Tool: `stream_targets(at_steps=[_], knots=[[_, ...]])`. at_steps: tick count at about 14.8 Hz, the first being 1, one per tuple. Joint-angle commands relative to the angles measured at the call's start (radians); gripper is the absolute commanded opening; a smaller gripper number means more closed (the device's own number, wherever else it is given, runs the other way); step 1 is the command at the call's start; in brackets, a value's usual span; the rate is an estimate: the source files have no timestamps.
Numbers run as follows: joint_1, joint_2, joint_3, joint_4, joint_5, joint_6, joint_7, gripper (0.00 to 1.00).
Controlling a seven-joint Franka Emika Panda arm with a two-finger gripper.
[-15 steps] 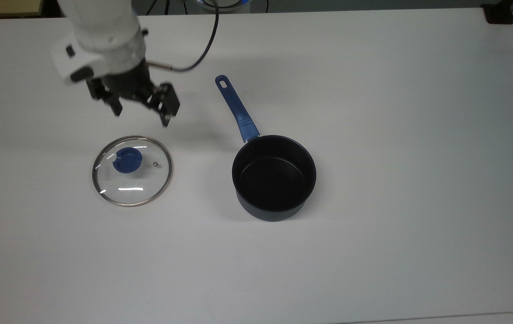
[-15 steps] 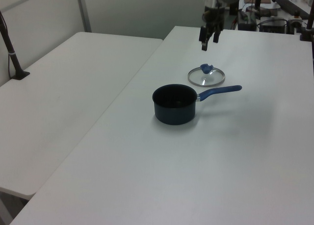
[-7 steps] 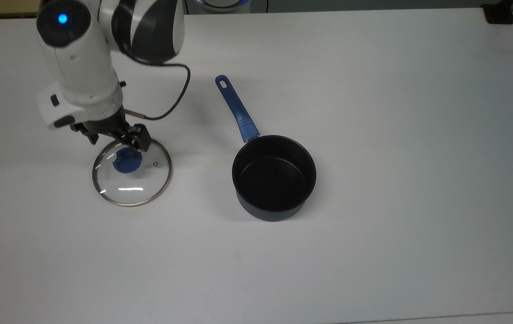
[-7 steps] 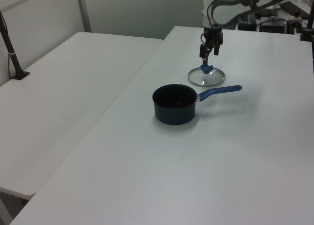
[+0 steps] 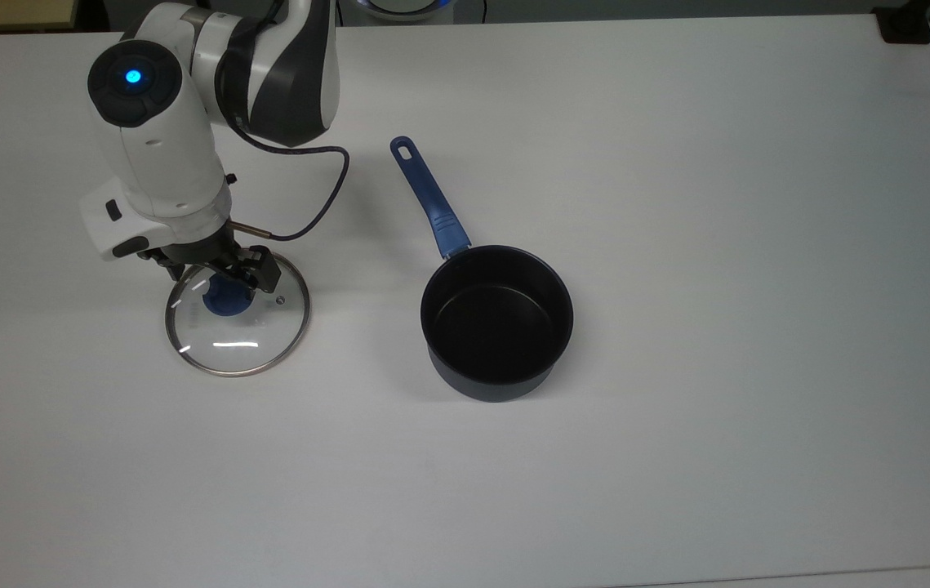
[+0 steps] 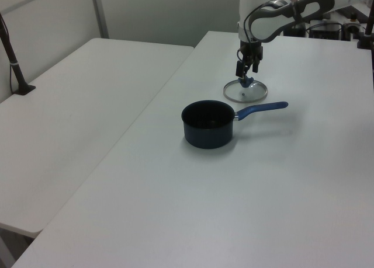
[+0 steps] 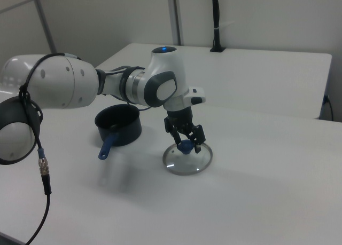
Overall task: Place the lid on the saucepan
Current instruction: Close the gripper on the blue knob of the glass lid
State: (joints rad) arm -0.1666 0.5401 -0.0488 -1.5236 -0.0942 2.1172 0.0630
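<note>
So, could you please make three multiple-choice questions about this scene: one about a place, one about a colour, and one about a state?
1. In the top view, where is the lid in relation to the saucepan?
A. to its left
B. to its right
C. on top of it

2. What colour is the saucepan's handle?
A. red
B. blue
C. white

3. What is inside the saucepan?
A. the lid
B. water
C. nothing

Answers:
1. A: the lid lies flat on the table, apart from the saucepan, on the top view's left.
2. B: the long handle is blue, like the lid's knob under the hand.
3. C: its black inside is bare.
</note>
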Motion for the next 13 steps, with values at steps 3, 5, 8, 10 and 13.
stream_targets(at_steps=[3, 5, 8, 10, 13], knots=[[0.003, 0.012, 0.0, 0.011, 0.001, 0.01, 0.004, 0.96], [0.006, 0.014, 0.0, 0.011, 0.001, 0.01, 0.038, 0.99], [0.006, 0.012, 0.0, 0.011, -0.001, 0.01, 0.054, 1.0], [0.007, 0.012, 0.0, 0.011, 0.001, 0.01, 0.054, 1.0], [0.009, 0.015, 0.001, 0.011, -0.001, 0.012, 0.055, 1.0]])
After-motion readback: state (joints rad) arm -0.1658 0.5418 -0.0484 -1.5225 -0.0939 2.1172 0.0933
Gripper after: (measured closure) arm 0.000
